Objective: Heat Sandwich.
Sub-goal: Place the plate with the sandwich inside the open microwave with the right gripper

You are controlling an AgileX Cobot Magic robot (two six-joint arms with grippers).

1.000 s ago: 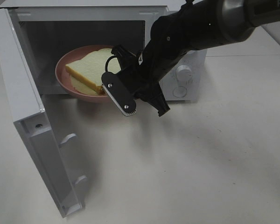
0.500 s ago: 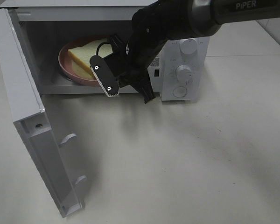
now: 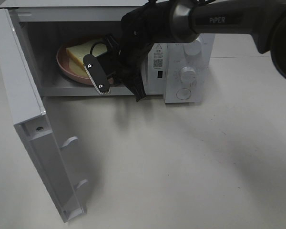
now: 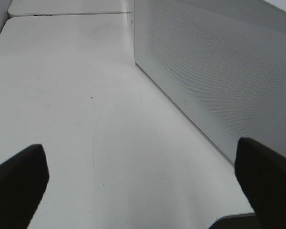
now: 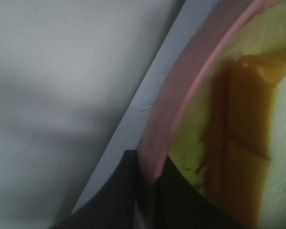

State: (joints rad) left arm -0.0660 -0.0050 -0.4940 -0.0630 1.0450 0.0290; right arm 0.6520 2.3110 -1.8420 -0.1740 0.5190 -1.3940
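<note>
The right claw (image 5: 147,171) has gone further in since a second ago. Back then the round pink plate (image 3: 63,67) sat at the mouth of the oven, partly over the sill; now it is well inside the cavity, toward the left wall. The claw is shut almost all the way, its two dark fingers pinching the plate's near rim between them. I cannot tell from here whether the plate rests on the oven floor or hangs just above it.

On the plate lies the sandwich (image 3: 78,51): square slices of thick pale white bread with golden-orange crust, stacked on a thin yellowish layer, just beyond the claw.

The black arm (image 3: 181,21) reaches in from the right across the front of the white microwave oven (image 3: 200,90). Its door (image 3: 33,138) is swung wide open on the left, and the round white dials (image 3: 187,74) sit on the panel at the right. The oven stands on a pale desk (image 3: 190,162).

The left claw (image 4: 142,162) is spread as wide as it goes, gripping nothing, over bare desk near a white panel dotted with fine holes (image 4: 219,71).
</note>
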